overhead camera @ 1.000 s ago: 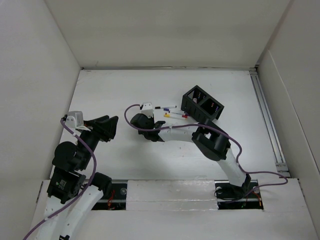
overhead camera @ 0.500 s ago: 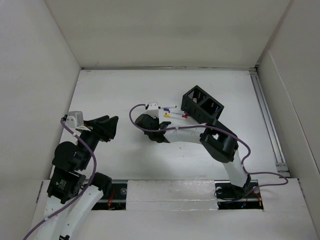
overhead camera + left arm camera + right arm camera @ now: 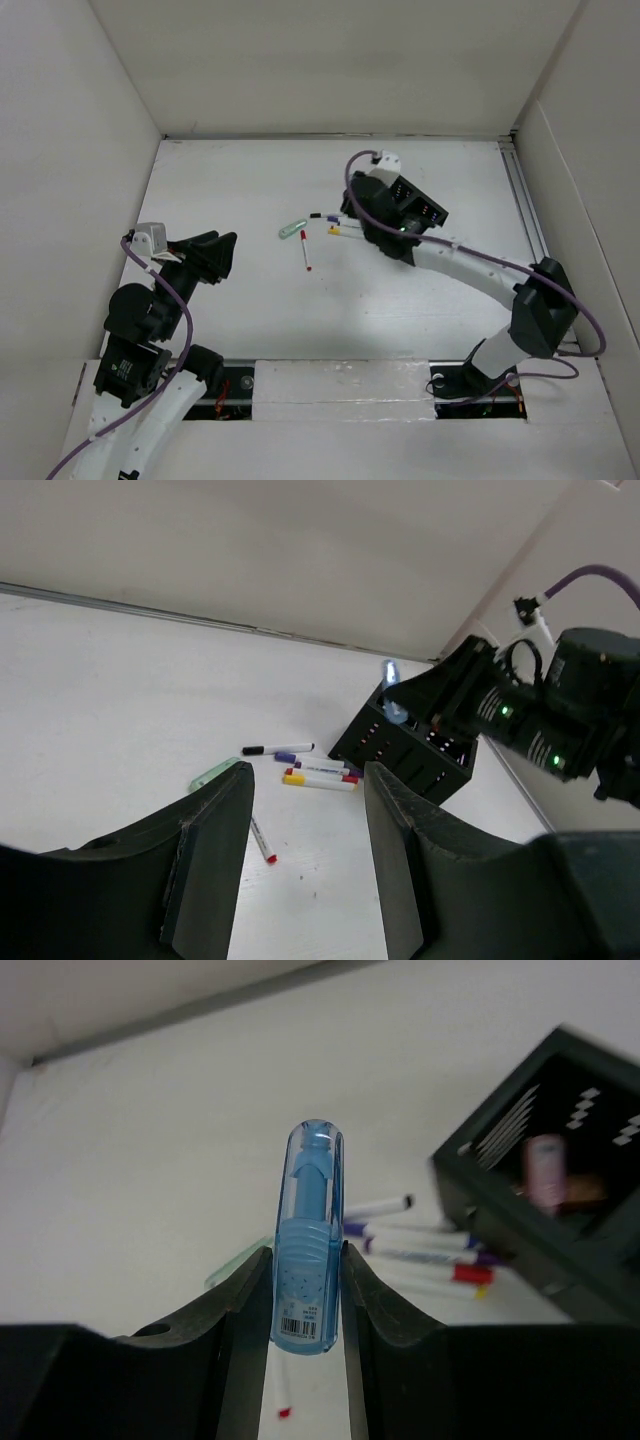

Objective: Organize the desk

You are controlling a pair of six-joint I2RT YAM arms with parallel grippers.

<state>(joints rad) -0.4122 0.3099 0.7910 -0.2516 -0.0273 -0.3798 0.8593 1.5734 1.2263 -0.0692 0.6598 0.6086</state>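
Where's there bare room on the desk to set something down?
Bare: the far strip of the desk along the back wall, and the near stretch between the red pen and the near edge. Crowded: around the markers, green piece and black organizer, where the right tool holds a blue item.

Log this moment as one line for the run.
phase: carry | right gripper: shut on blue stick, by black organizer | left gripper: open, empty | desk: markers, red pen, green item loose
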